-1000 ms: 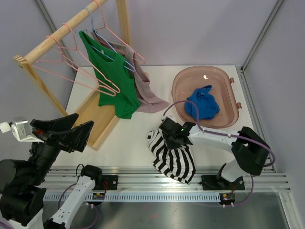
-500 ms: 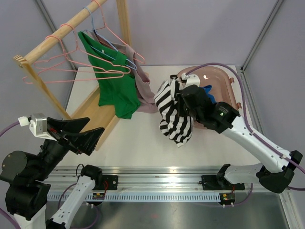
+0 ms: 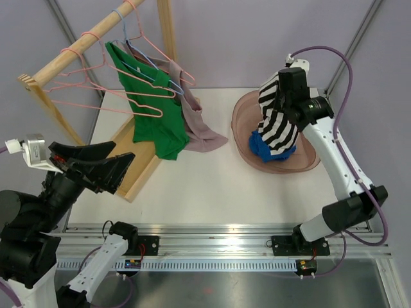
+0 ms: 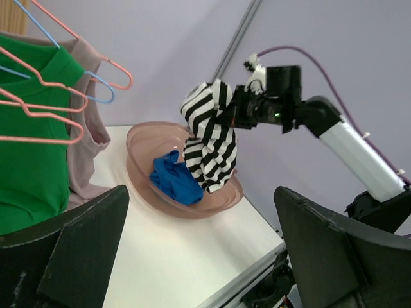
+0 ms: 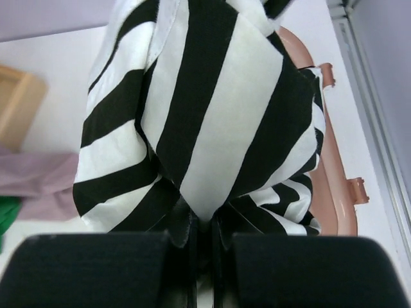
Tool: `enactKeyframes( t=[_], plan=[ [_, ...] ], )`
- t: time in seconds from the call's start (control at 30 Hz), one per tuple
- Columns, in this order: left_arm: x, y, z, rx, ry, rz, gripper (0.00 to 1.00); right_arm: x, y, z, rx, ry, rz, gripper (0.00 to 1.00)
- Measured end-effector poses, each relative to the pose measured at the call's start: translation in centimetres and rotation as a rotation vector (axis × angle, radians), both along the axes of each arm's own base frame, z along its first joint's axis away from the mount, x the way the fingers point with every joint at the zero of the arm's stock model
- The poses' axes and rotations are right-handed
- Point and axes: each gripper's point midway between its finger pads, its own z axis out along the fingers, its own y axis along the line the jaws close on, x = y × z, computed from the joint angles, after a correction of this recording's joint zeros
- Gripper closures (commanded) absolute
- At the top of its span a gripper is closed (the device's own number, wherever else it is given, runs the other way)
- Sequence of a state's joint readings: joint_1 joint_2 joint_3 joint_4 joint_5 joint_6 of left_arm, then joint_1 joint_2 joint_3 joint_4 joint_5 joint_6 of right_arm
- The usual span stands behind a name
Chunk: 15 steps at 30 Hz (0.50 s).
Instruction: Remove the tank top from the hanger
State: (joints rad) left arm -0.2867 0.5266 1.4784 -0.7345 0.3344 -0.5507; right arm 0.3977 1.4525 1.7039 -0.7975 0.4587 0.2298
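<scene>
A black-and-white striped tank top (image 3: pixel 277 122) hangs bunched from my right gripper (image 3: pixel 290 83), off any hanger. In the right wrist view the gripper (image 5: pixel 204 240) is shut on a pinch of the striped cloth (image 5: pixel 192 115). The top dangles over the pink basin (image 3: pixel 243 115), its lower end touching the blue garment (image 3: pixel 260 146) inside. My left gripper (image 3: pixel 106 168) hovers wide open at the near left, holding nothing. Its wrist view looks across the table at the striped top (image 4: pixel 209 144) between the fingers (image 4: pixel 77 244).
A wooden rack (image 3: pixel 70 51) stands at the back left with empty pink hangers (image 3: pixel 96 93). A green tank top (image 3: pixel 154 109) and a mauve one (image 3: pixel 199 125) still hang there. The rack's wooden base (image 3: pixel 138 173) lies on the white table.
My right arm has lifted the striped top from the table's near edge and carried it back and right to above the basin. The left gripper shifted slightly and stayed open.
</scene>
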Motion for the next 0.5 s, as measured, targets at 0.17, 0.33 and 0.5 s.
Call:
enactKeyframes(
  t=[0.17, 0.33, 0.5],
  plan=[
    [2.9, -0.1, 1.7, -0.012, 0.037, 0.041, 0.01, 4.4, -2.2, -5.5, -0.05, 0.121, -0.068, 0.16],
    [6.8, -0.3, 2.6, -0.016, 0.097, 0.101, 0.01, 5.5, -2.0, -8.5, -0.079, 0.197, -0.068, 0.0],
    [10.2, 0.0, 3.6, -0.015, 0.138, 0.175, 0.01, 4.0, -1.2, -7.2, 0.003, 0.158, -0.034, 0.01]
  ],
)
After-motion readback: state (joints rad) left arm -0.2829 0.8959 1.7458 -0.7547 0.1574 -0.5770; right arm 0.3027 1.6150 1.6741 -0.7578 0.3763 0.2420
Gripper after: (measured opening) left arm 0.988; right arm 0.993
